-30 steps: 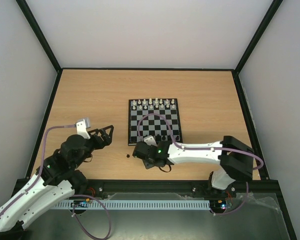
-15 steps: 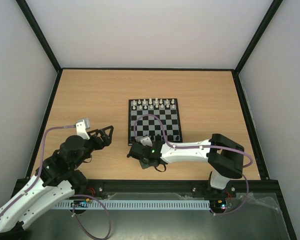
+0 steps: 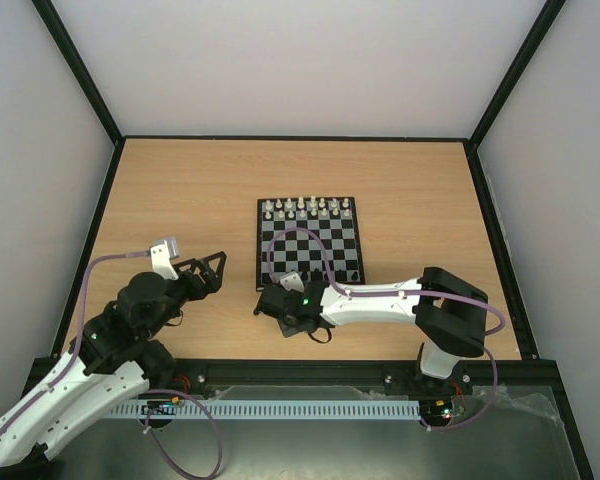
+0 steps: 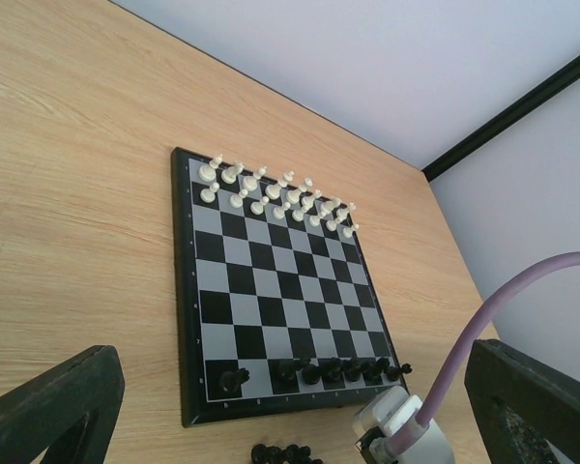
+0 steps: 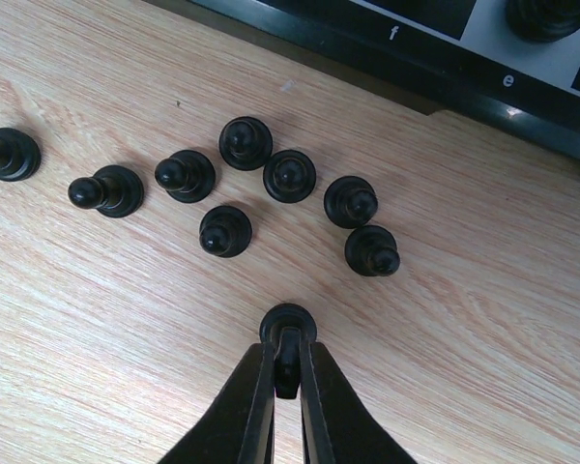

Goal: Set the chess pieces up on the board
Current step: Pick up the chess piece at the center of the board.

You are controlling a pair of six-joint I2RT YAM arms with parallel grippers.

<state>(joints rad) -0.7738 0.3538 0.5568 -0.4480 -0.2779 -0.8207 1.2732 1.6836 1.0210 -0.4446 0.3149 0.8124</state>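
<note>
The board [image 3: 309,240] lies mid-table; it also shows in the left wrist view [image 4: 271,290], and its near edge shows in the right wrist view [image 5: 445,72]. Several black chess pieces [image 4: 343,368] stand along its near row. Several more black pieces [image 5: 290,176] stand loose on the wood just off the board's near-left corner. My right gripper [image 5: 287,353] is shut on a black pawn [image 5: 288,327] among them, low at the table; in the top view the gripper [image 3: 272,305] hides the pawn. My left gripper [image 3: 212,270] is open and empty, left of the board.
White pieces [image 3: 308,208] fill the board's two far rows, and also show in the left wrist view [image 4: 271,198]. The right arm's purple cable [image 3: 310,240] arcs over the board. Black frame rails and white walls bound the wooden table.
My right gripper moved slightly left and down over the loose pieces off the corner and covers them in the top view. The left arm barely shifted.
</note>
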